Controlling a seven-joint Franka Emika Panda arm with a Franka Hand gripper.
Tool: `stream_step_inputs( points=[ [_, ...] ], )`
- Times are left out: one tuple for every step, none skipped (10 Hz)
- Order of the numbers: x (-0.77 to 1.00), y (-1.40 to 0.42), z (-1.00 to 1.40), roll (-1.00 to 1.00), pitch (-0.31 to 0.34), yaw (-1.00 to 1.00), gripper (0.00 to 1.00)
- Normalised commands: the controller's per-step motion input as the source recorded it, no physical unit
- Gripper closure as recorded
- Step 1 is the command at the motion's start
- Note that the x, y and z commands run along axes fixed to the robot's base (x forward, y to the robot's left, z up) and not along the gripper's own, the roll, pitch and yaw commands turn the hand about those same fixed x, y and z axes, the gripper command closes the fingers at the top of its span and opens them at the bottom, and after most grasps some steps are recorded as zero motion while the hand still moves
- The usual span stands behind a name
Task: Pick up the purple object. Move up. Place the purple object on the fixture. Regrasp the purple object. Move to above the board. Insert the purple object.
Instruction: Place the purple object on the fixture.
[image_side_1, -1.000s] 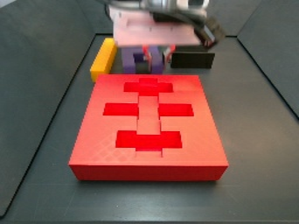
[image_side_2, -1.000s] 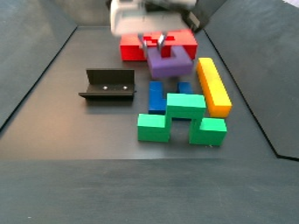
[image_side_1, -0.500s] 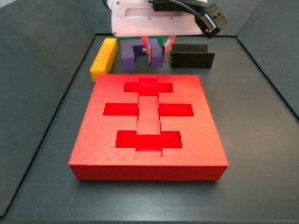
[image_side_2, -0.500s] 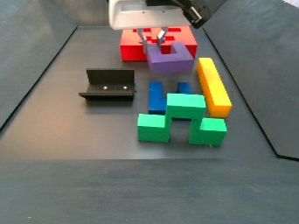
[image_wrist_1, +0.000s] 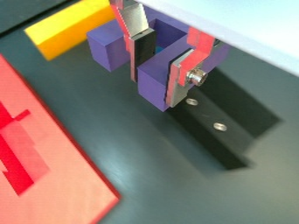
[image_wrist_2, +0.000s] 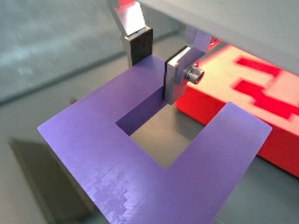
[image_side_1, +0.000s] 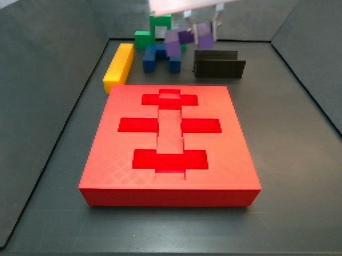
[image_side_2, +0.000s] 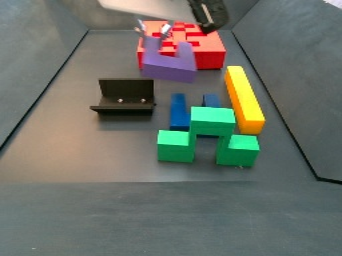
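Wrist views both show the gripper (image_wrist_1: 160, 59) pinching the purple object (image_wrist_1: 149, 61) — one silver finger (image_wrist_2: 138, 31) sits inside the U's gap, the second finger (image_wrist_2: 177, 73) on the outer face of a prong, so the grip holds one prong wall and not the whole block. In a side view the gripper (image_side_2: 162, 37) hangs high with the purple object (image_side_2: 170, 62) lifted clear of the floor, in front of the board (image_side_2: 203, 45) and tilted somewhat

What the coming placement turns on, by my reading: the fixture (image_side_2: 123, 98) lies lower than the held block, to its left and nearer in that view, well apart, so the carry has to go sideways and then down. In a wrist view the fixture (image_wrist_1: 222, 127) sits on the floor just beside and beneath the block. In a side view the purple object (image_side_1: 183, 41) hangs above the fixture (image_side_1: 219, 65), slightly left of it

Beyond these — the yellow bar (image_side_2: 243, 97), blue block (image_side_2: 179, 109) and green block (image_side_2: 209, 135) stand untouched on the floor right of the fixture
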Motion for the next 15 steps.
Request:
stream_step_inputs(
  points=[
    [0.74,0.42,0.48,-0.58,0.083,-0.03,1.00],
    [0.78,0.36,0.42,-0.61,0.194,0.00,1.00],
    [0.79,0.35,0.42,-0.59,0.197,0.00,1.00],
    [0.83,0.23,0.41,-0.59,0.197,-0.11,1.00],
    [0.85,0.16,0.31,-0.54,0.217,-0.19,1.00],
    [0.89,0.14,0.18,-0.53,0.106,-0.25,1.00],
    [0.91,0.13,0.03,-0.50,0.054,-0.29,1.00],
    [0.91,0.15,0.00,-0.49,0.000,-0.32,1.00],
    [0.88,0.21,0.00,-0.53,0.000,-0.33,1.00],
    [0.80,0.21,-0.07,-0.53,0.000,-0.31,1.00],
    [0.69,0.15,-0.14,-0.52,-0.023,-0.25,1.00],
    [0.60,0.07,-0.16,-0.49,-0.071,-0.26,1.00],
    [0.44,0.00,-0.31,-0.42,-0.171,-0.23,1.00],
    [0.30,0.00,-0.35,-0.40,-0.251,-0.16,1.00],
    [0.05,-0.04,-0.33,-0.47,-0.409,0.00,1.00]
  ],
)
